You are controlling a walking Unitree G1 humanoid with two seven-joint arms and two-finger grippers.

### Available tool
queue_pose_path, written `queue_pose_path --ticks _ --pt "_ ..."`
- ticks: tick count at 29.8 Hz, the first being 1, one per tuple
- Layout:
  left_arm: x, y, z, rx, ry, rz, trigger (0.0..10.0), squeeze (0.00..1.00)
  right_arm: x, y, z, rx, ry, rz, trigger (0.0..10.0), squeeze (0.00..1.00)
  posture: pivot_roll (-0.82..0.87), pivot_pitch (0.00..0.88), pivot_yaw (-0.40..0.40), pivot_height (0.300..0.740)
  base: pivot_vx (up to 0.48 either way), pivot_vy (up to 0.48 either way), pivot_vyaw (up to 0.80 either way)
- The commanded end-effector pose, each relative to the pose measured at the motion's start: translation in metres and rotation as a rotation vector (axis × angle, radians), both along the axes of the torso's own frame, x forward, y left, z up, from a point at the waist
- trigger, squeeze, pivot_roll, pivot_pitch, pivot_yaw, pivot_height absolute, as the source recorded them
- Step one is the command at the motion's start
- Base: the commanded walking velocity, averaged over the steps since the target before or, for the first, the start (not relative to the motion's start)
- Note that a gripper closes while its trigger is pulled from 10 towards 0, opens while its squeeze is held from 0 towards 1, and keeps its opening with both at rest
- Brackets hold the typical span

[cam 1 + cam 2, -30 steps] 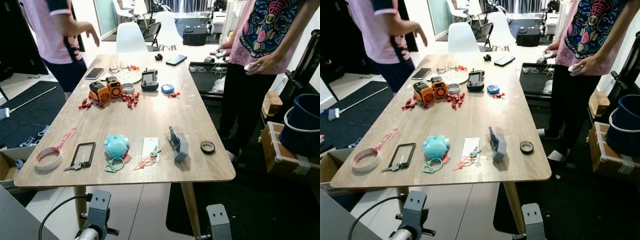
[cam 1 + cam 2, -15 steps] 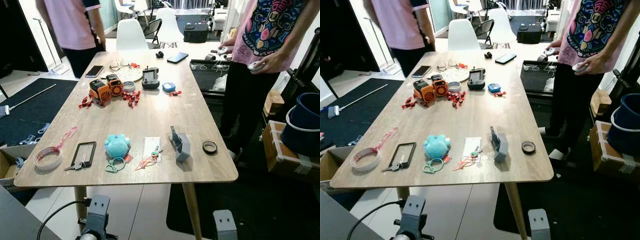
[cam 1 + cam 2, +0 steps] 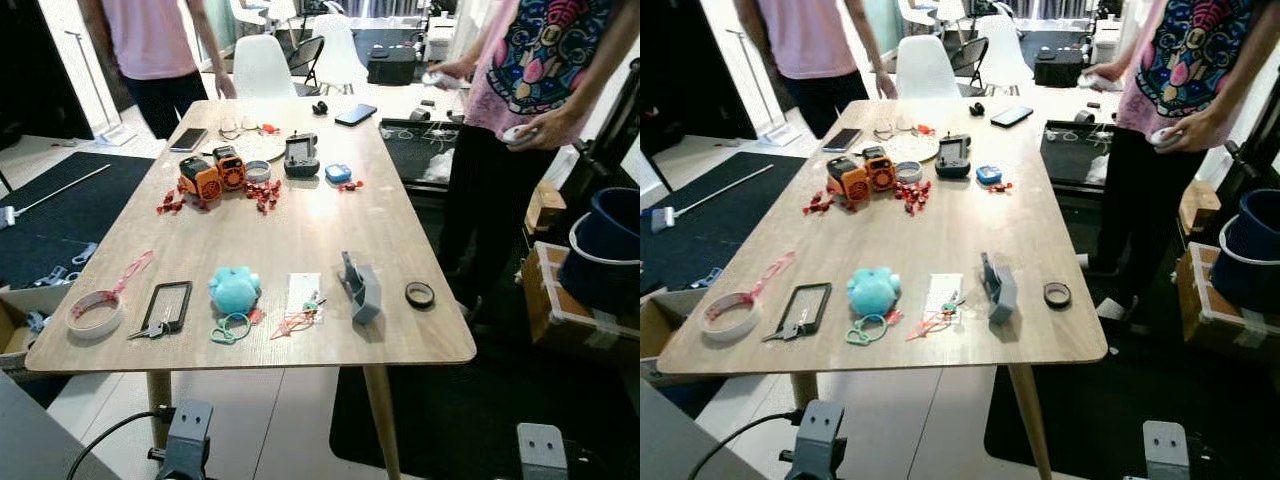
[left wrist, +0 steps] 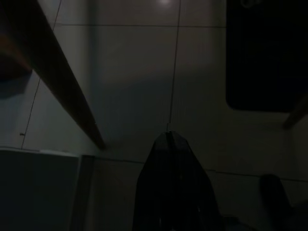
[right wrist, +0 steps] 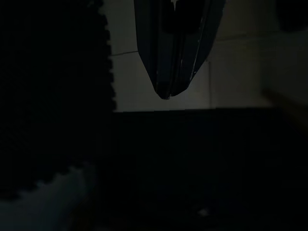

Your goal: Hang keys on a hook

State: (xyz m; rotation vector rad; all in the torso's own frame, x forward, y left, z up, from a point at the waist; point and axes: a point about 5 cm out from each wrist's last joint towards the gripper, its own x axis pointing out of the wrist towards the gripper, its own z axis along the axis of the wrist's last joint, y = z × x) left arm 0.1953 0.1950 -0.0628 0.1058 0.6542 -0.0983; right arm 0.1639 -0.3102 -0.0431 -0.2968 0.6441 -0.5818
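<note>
on wood-grain table (image 3: pixel 300 225): grey blocky hook (image 3: pixel 358 286), fuzzy teal plush keys (image 3: pixel 234 292).

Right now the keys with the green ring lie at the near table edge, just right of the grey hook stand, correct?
Not quite: the left eye view shows the keys at the near table edge, but left of the grey hook stand, below the blue plush toy.

Long wooden table (image 3: pixel 300 215) on pale tiled floor (image 3: pixel 270 420), white chairs (image 3: pixel 262 68) beyond, dark mats (image 3: pixel 60 215) alongside.
</note>
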Motion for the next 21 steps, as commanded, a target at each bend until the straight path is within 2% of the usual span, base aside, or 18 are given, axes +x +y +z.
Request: queue_pose_path --ticks 1,2,3,4,5,6,7,8,9,10,12,13,14,16,17,19,21 --pt "-0.001 0.007 0.001 0.013 -0.008 0.014 10.0 0.01 0.008 -0.011 0.012 -0.022 -0.075 -0.050 10.0 0.00 0.02 0.032 0.034 0.740 0.000 0.000 0.00" --pt "-0.001 0.007 0.001 0.013 -0.008 0.014 10.0 0.01 0.008 -0.011 0.012 -0.022 -0.075 -0.050 10.0 0.00 0.02 0.032 0.034 0.740 0.000 0.000 0.00" --pt "-0.001 0.007 0.001 0.012 -0.008 0.013 10.0 0.01 0.013 -0.022 0.022 -0.051 -0.119 -0.083 10.0 0.00 0.02 0.033 0.035 0.740 0.000 0.000 0.00" --pt "-0.001 0.007 0.001 0.012 -0.008 0.013 10.0 0.01 0.013 -0.022 0.022 -0.051 -0.119 -0.083 10.0 0.00 0.02 0.033 0.035 0.740 0.000 0.000 0.00" --pt "-0.001 0.007 0.001 0.011 -0.010 0.012 10.0 0.01 0.021 -0.033 0.035 -0.084 -0.182 -0.103 10.0 0.00 0.02 0.034 0.036 0.740 0.000 0.000 0.00" --pt "0.000 0.006 0.002 0.010 -0.012 0.009 10.0 0.01 0.041 -0.047 0.064 -0.137 -0.314 -0.116 10.0 0.00 0.01 0.034 0.040 0.740 0.000 0.000 0.00" --pt "0.000 0.006 0.002 0.010 -0.012 0.009 10.0 0.01 0.041 -0.047 0.064 -0.137 -0.314 -0.116 10.0 0.00 0.01 0.034 0.040 0.740 0.000 0.000 0.00" --pt "0.000 0.006 0.002 0.009 -0.012 0.007 10.0 0.01 0.055 -0.049 0.080 -0.137 -0.395 -0.105 10.0 0.00 0.01 0.033 0.042 0.740 0.000 0.000 0.00" --pt "0.000 0.006 0.002 0.009 -0.012 0.007 10.0 0.01 0.055 -0.049 0.080 -0.137 -0.395 -0.105 10.0 0.00 0.01 0.033 0.042 0.740 0.000 0.000 0.00" --pt "0.001 0.005 0.002 0.008 -0.012 0.004 10.0 0.01 0.076 -0.048 0.101 -0.128 -0.493 -0.077 10.0 0.00 0.01 0.032 0.043 0.740 0.000 0.000 0.00" --pt "0.001 0.005 0.002 0.008 -0.012 0.003 10.0 0.01 0.082 -0.047 0.107 -0.123 -0.518 -0.064 10.0 0.00 0.01 0.032 0.043 0.740 0.000 0.000 0.00" --pt "0.002 0.004 0.002 0.007 -0.012 0.002 10.0 0.01 0.094 -0.041 0.115 -0.119 -0.545 -0.016 10.0 0.00 0.00 0.030 0.043 0.740 0.000 0.000 0.00" --pt "0.002 0.004 0.002 0.007 -0.012 0.002 10.0 0.01 0.094 -0.041 0.115 -0.119 -0.545 -0.016 10.0 0.00 0.00 0.030 0.043 0.740 0.000 0.000 0.00" --pt "0.003 0.003 0.002 0.004 -0.014 0.001 10.0 0.01 0.118 -0.022 0.132 -0.112 -0.595 0.113 10.0 0.00 0.01 0.029 0.038 0.740 0.000 0.000 0.00" --pt "0.003 0.003 0.002 0.004 -0.014 0.001 10.0 0.01 0.118 -0.022 0.132 -0.112 -0.595 0.113 10.0 0.00 0.01 0.029 0.038 0.740 0.000 0.000 0.00" --pt "0.004 0.002 0.003 0.002 -0.019 0.006 10.0 0.01 0.142 0.006 0.146 -0.101 -0.637 0.281 10.0 0.00 0.01 0.027 0.028 0.740 0.000 0.000 0.00" --pt "0.004 0.002 0.003 0.000 -0.022 0.012 10.0 0.01 0.156 0.031 0.156 -0.084 -0.668 0.408 10.0 0.00 0.01 0.027 0.025 0.740 0.000 0.000 0.00"
